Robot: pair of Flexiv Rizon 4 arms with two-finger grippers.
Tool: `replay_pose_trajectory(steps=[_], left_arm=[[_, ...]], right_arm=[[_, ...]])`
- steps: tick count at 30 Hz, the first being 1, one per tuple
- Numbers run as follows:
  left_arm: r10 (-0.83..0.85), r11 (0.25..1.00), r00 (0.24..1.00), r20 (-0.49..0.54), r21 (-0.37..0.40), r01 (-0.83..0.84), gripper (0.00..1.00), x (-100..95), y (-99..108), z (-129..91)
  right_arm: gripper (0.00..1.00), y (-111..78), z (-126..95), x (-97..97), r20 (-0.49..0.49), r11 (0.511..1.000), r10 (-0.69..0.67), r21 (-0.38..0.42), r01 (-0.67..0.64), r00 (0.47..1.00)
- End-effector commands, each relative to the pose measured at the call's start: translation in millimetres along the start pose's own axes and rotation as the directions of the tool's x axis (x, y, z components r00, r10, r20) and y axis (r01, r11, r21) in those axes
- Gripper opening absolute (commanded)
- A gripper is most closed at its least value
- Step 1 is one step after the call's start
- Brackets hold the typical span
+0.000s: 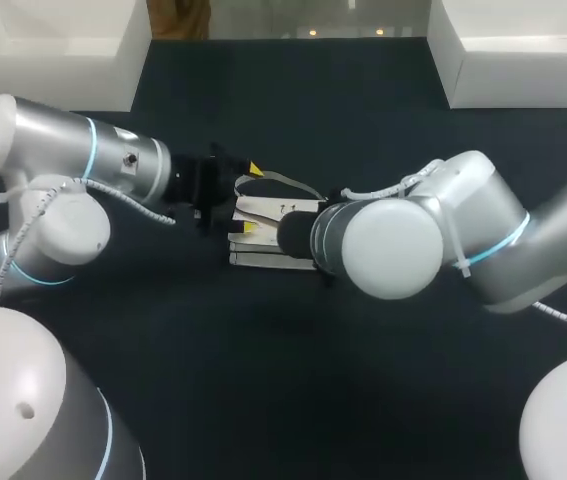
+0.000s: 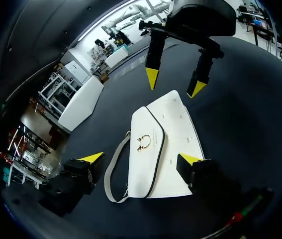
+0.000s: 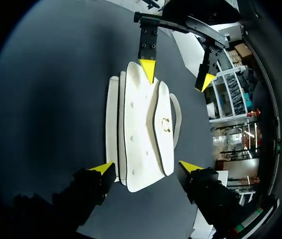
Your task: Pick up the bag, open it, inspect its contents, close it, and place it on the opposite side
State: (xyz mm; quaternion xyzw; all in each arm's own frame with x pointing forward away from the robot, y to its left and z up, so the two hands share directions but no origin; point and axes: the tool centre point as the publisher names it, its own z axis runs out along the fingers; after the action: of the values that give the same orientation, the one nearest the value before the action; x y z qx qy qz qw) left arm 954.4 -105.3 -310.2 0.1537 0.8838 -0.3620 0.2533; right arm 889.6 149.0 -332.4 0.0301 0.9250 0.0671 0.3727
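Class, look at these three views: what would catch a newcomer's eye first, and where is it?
A white handbag with a gold clasp lies flat, flap closed, in the middle of the dark table. The left gripper and right gripper face each other at its two ends, yellow-tipped fingers open.

- Table (image 1: 293, 390): a single broad work surface covered in matt black, which filled nearly the whole head view and ran from the near edge to the far edge
- Left white box (image 1: 53, 50): an open, straight-walled container that stood at the table's far left corner, with its pale interior facing upward
- Right white box (image 1: 523, 55): a matching container at the far right corner, well apart from the first, with black surface between the two
- Light: even and diffuse, from above; the boxes' walls appeared bright, while the black covering returned only a faint grey sheen in both wrist views
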Motion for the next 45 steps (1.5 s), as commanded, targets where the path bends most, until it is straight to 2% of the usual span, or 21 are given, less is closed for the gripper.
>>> replay_pose_trajectory(steps=[1, 5, 8, 9, 12, 14, 15, 33, 34, 35, 36, 37, 38, 39, 40, 41, 42, 43, 44, 45], left_arm=[[-0.077, 0.996, 0.994, -0.081, -0.049, 0.073, 1.0, -11.9, 2.5, -10.0], [-0.139, 0.989, 0.979, -0.147, -0.08, 0.128, 1.0, -13.1, 6.2, -14.7], [-0.188, 0.977, 0.961, -0.2, -0.142, 0.162, 1.0, -13.1, 9.6, -17.1], [-0.234, 0.961, 0.949, -0.214, -0.198, 0.192, 1.0, -12.8, 11.6, -17.0], [-0.311, 0.924, 0.922, -0.231, -0.299, 0.238, 1.0, -11.8, 14.9, -17.5], [-0.339, 0.884, 0.912, -0.229, -0.41, 0.226, 1.0, -10.3, 16.1, -20.3], [-0.304, 0.857, 0.927, -0.221, -0.488, 0.165, 1.0, -8.1, 15.4, -25.1], [-0.304, 0.857, 0.927, -0.221, -0.488, 0.165, 1.0, -8.1, 15.4, -25.1], [-0.304, 0.857, 0.927, -0.221, -0.488, 0.165, 1.0, -8.1, 15.4, -25.1], [-0.34, 0.862, 0.907, -0.248, -0.468, 0.195, 1.0, -11.1, 15.0, -25.1], [-0.462, 0.832, 0.85, -0.252, -0.454, 0.318, 1.0, -18.2, 15.1, -29.5], [-0.535, 0.796, 0.812, -0.233, -0.46, 0.392, 1.0, -21.7, 15.0, -31.1], [-0.655, 0.723, 0.723, -0.22, -0.461, 0.514, 1.0, -28.7, 16.0, -33.7], [-0.777, 0.611, 0.59, -0.217, -0.482, 0.628, 1.0, -35.9, 20.0, -38.0], [-0.828, 0.547, 0.531, -0.184, -0.479, 0.687, 1.0, -36.2, 21.8, -39.7], [-0.897, 0.434, 0.414, -0.155, -0.488, 0.758, 1.0, -37.0, 24.4, -42.1], [-0.945, 0.322, 0.302, -0.123, -0.497, 0.806, 1.0, -36.9, 27.1, -44.5], [-0.992, 0.123, 0.115, -0.048, -0.517, 0.847, 1.0, -36.6, 28.4, -45.1], [-0.998, 0.059, 0.039, -0.049, -0.516, 0.855, 1.0, -37.1, 30.5, -45.9], [-0.998, -0.03, -0.053, -0.028, -0.524, 0.851, 1.0, -34.8, 31.4, -47.2]], right_arm=[[1.0, -8.7, -14.2, -20.4, -0.092, 1.0, -0.008, -0.018, 0.006, 0.996], [1.0, -11.5, -19.1, -29.9, -0.178, 1.0, 0.003, -0.03, -0.008, 0.984], [1.0, -15.2, -21.7, -37.7, -0.257, 0.998, 0.026, -0.054, -0.041, 0.966], [1.0, -17.0, -22.9, -41.1, -0.292, 0.997, 0.032, -0.061, -0.052, 0.956], [1.0, -21.4, -24.5, -47.6, -0.371, 0.994, 0.052, -0.072, -0.085, 0.927], [1.0, -25.5, -25.6, -50.8, -0.435, 0.989, 0.071, -0.086, -0.119, 0.898], [1.0, -29.4, -28.4, -53.0, -0.449, 0.992, 0.051, -0.084, -0.099, 0.892], [1.0, -29.4, -28.4, -53.0, -0.449, 0.992, 0.051, -0.084, -0.099, 0.892], [1.0, -23.9, -26.4, -59.4, -0.468, 0.983, 0.12, -0.065, -0.17, 0.876], [1.0, -19.3, -23.8, -64.6, -0.466, 0.966, 0.229, 0.002, -0.258, 0.855], [1.0, -17.5, -20.6, -69.8, -0.465, 0.939, 0.329, 0.068, -0.337, 0.822], [1.0, -18.6, -19.6, -71.5, -0.472, 0.922, 0.373, 0.09, -0.377, 0.799], [1.0, -21.6, -18.7, -74.3, -0.458, 0.88, 0.464, 0.145, -0.452, 0.758], [1.0, -24.6, -16.0, -80.5, -0.464, 0.8, 0.592, 0.239, -0.55, 0.66], [1.0, -29.4, -16.9, -82.4, -0.475, 0.751, 0.645, 0.249, -0.612, 0.598], [1.0, -32.2, -17.9, -84.2, -0.474, 0.699, 0.698, 0.286, -0.656, 0.537], [1.0, -37.7, -18.1, -88.6, -0.476, 0.604, 0.774, 0.355, -0.713, 0.419], [1.0, -42.5, -19.4, -90.0, -0.473, 0.539, 0.81, 0.368, -0.758, 0.347], [1.0, -46.4, -20.5, -90.5, -0.466, 0.482, 0.839, 0.397, -0.781, 0.28], [1.0, -52.8, -21.5, -91.7, -0.466, 0.396, 0.868, 0.445, -0.803, 0.169]])
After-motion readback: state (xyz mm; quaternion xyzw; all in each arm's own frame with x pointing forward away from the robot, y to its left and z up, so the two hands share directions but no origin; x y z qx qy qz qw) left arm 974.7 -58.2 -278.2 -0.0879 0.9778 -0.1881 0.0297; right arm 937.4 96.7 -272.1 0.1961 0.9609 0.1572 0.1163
